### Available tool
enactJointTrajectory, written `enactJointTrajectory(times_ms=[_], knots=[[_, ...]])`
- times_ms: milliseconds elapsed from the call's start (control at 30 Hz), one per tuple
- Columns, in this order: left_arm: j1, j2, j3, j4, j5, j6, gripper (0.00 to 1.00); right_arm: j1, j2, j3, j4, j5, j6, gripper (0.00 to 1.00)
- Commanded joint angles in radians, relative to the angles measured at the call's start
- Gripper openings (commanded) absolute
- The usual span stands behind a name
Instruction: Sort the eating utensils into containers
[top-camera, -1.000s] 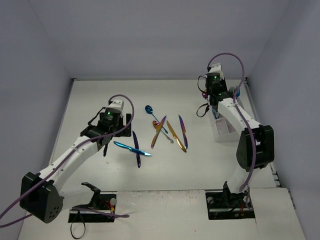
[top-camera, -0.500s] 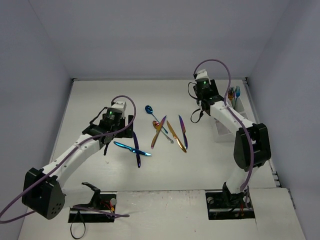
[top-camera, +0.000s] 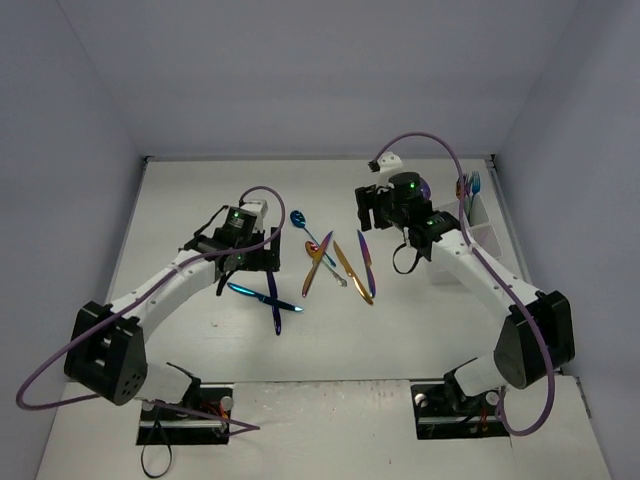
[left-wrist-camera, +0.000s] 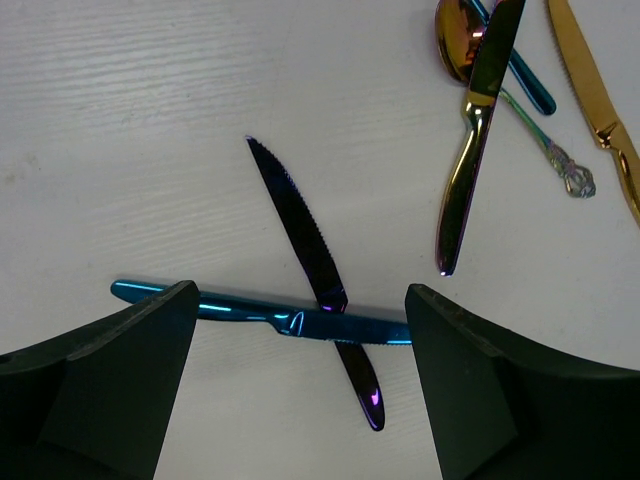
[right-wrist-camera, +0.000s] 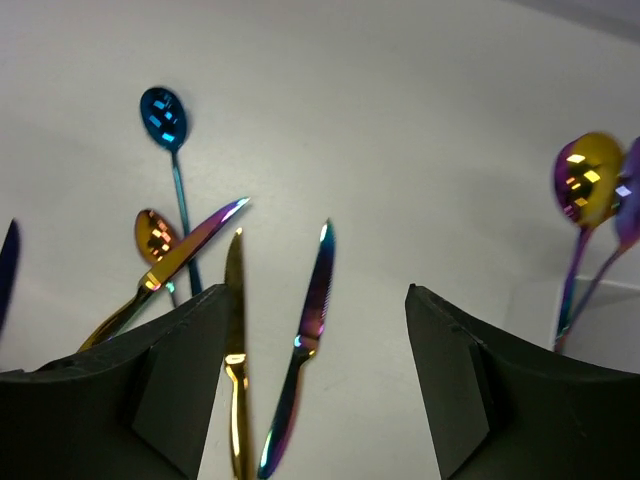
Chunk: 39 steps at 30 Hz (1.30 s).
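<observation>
White table carried the loose utensils. The left wrist view showed a blue knife and a purple knife crossed and touching, below the left gripper, whose jaws stood wide and empty. The right wrist view showed spoons standing bowls-up in the caddy. The right gripper was spread too, holding nothing, above a rainbow knife and a gold knife. Overhead, the caddy sat by the table's right edge, well apart from the crossed knives.
</observation>
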Motion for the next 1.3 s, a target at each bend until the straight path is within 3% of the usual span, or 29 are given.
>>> enactJointTrajectory(times_ms=[0,133,233,533,800,1267], knots=[[0.002,0.085,0.140,0.075,0.014,-0.106,0.82,0.016,-0.068,-0.063,0.013,-0.104,0.126,0.68],[0.006,0.228,0.236,0.176,0.057,-0.130,0.81,0.016,-0.128,-0.123,0.012,-0.086,0.152,0.69],[0.019,0.340,0.316,0.226,0.103,-0.067,0.78,0.016,-0.174,-0.156,0.010,-0.093,0.164,0.70],[0.110,0.580,0.566,0.253,0.278,0.113,0.67,0.016,-0.280,-0.231,0.011,-0.148,0.193,0.71],[0.157,0.779,0.694,0.246,0.467,0.198,0.53,0.015,-0.316,-0.261,0.010,-0.187,0.198,0.72],[0.173,0.919,0.783,0.195,0.555,0.272,0.46,0.015,-0.338,-0.279,0.003,-0.195,0.190,0.73]])
